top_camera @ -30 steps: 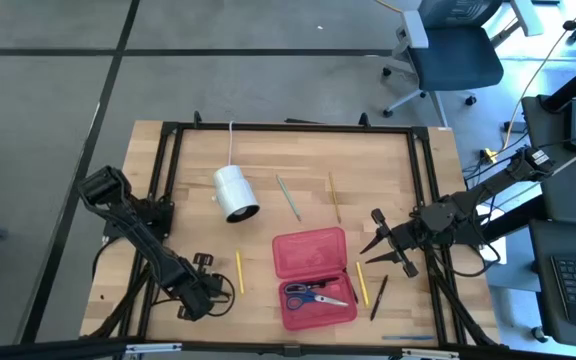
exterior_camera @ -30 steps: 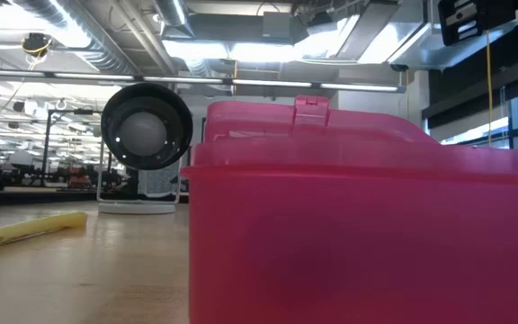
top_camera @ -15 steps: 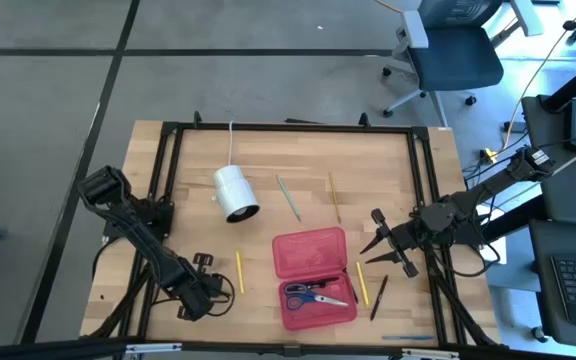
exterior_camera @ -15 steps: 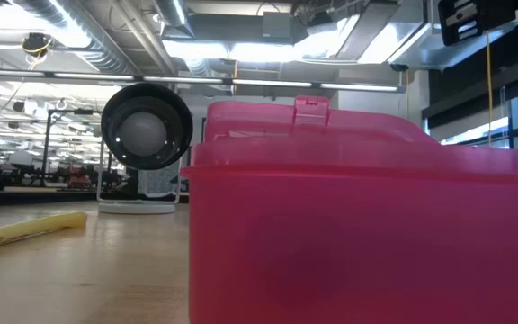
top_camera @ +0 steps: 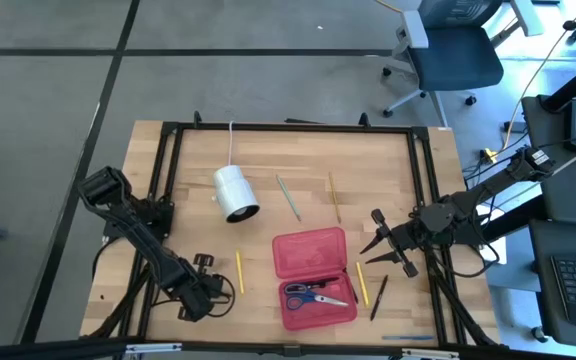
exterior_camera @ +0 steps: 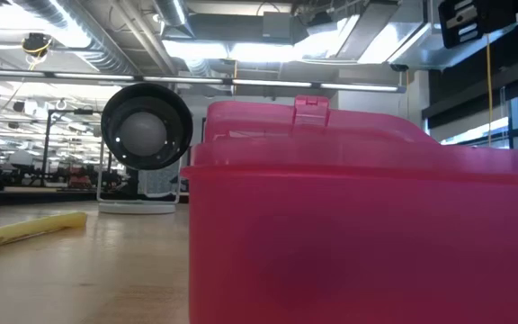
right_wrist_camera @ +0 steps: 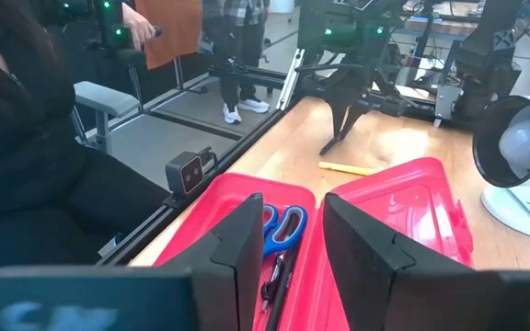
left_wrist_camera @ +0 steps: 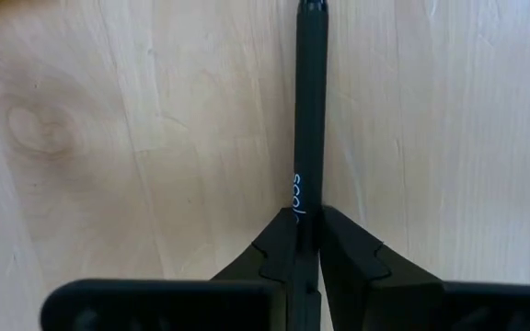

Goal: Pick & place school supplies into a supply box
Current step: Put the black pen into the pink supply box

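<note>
While the left gripper sits low at the near-left part of the table, its 2 fingers are clenched on a black pen that lies flat on the wood. Just right of it lies a yellow pencil. At the near centre, the red supply box stands with its lid folded back toward the far side, and blue-handled scissors rest in the near tray. Right of the box lie a second yellow pencil and a black marker. Farther back, a green pencil and a wood-coloured pencil lie beside a white cylinder with a cord. Near the box's right side hangs the right gripper, jaws parted and holding nothing.
</note>
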Tool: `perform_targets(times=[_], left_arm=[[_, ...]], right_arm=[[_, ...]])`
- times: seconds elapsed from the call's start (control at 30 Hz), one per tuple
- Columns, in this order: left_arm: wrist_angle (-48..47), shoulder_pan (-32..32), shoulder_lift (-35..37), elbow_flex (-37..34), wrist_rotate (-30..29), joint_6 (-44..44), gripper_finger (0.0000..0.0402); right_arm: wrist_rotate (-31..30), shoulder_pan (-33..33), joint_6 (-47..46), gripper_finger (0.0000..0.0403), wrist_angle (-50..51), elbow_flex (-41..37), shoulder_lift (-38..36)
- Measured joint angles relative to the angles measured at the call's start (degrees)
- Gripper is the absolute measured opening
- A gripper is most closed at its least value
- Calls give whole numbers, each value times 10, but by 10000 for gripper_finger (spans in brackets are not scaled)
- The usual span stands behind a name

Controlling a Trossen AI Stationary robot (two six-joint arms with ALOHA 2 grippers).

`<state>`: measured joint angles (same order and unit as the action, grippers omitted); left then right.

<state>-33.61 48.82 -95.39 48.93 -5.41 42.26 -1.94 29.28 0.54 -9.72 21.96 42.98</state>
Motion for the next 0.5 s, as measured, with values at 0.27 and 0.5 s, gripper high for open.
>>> perform_targets(times=[0.27, 0.5], left_arm=[[-2, 1, 0, 0, -11, 0, 27], [-4, 1, 0, 0, -14, 0, 27]], right_arm=[[0, 0, 3, 119, 8, 0, 0], [-1, 0, 17, 119, 11, 0, 0]])
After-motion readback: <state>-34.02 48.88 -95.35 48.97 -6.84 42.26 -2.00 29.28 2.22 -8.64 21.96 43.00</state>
